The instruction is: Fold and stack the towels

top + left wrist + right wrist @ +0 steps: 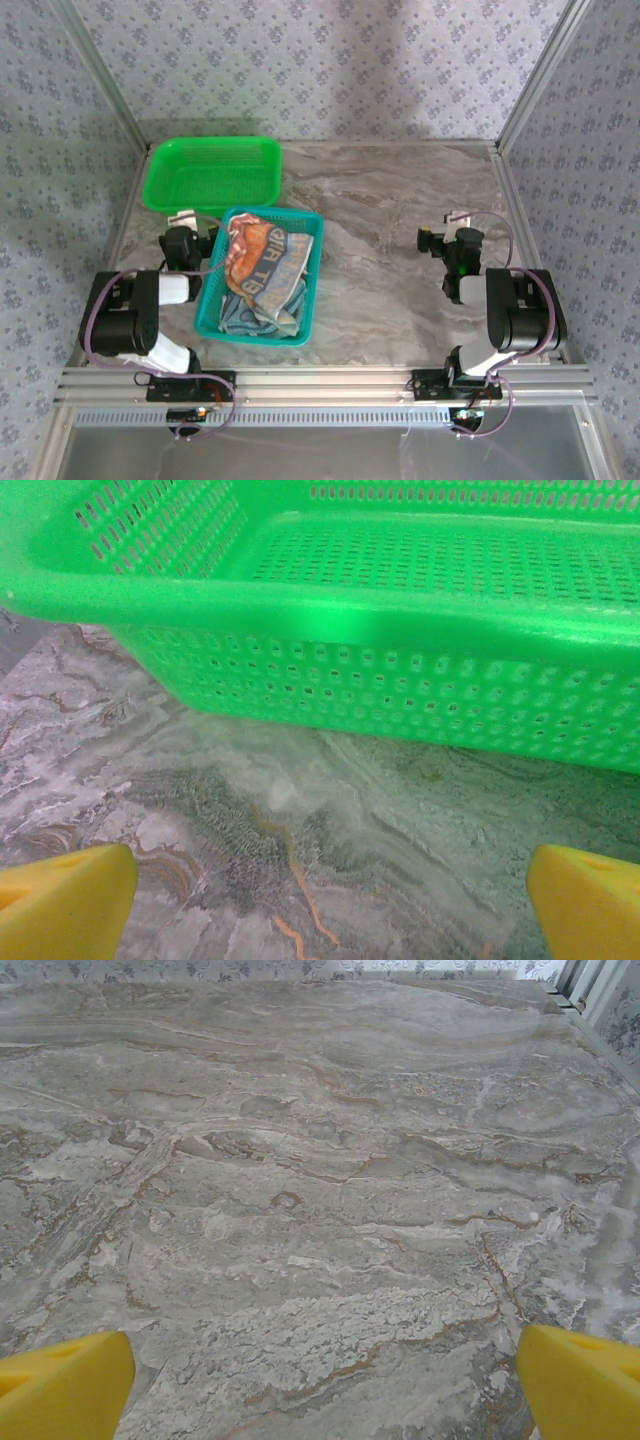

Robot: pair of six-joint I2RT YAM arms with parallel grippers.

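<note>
Orange, white and blue-grey stripes top the crumpled towels (262,275) heaped in the teal basket (210,300).
The striped towel (258,260), printed with pale block letters, lies bunched and creased over light blue cloth (238,312) that shows at the basket's near end; nothing is folded. The teal basket stands left of middle, toward the near edge of the grey marbled worktop (400,200), just in front of the green basket (160,180) in the far left corner. The left hand (182,218) is beside the teal basket's left wall, spread wide and gripping nothing, and faces the green basket. The right hand (458,220) hovers over bare worktop near the right edge, equally wide and empty.
</note>
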